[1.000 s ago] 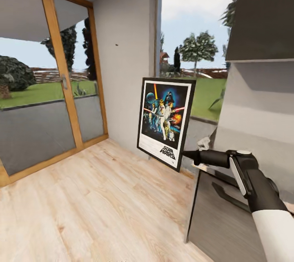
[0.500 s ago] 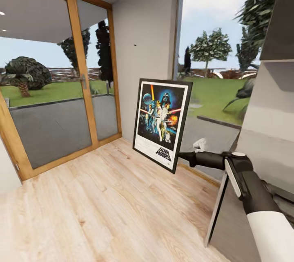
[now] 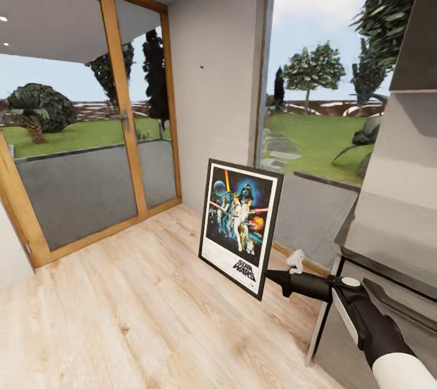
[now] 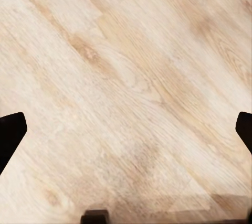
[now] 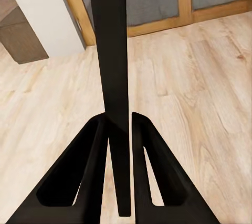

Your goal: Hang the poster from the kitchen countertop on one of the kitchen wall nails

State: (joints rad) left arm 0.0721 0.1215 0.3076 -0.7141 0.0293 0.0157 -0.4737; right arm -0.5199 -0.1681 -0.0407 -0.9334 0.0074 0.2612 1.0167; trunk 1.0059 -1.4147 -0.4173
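Head view: poster (image 3: pixel 241 226), frame edge pinched between the right gripper's (image 3: pixel 271 275) closed fingers (image 5: pixel 97 166), now carried lower than half a second ago, wall nail (image 3: pixel 201 65) well above them — lift pending; left fingers (image 4: pixel 10 135) spread, empty.

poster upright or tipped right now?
Roughly upright, slightly tilted: the poster hangs in the air off the right gripper, jaws clamped on its frame edge, logo at bottom.

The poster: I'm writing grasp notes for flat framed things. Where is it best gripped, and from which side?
Judging by its shape, grip the thin black frame edge-on. The poster is a flat upright panel, so only its narrow rim fits between fingers. The right gripper comes from the right at the lower corner; in the wrist view its fingers clamp the frame edge from both faces.
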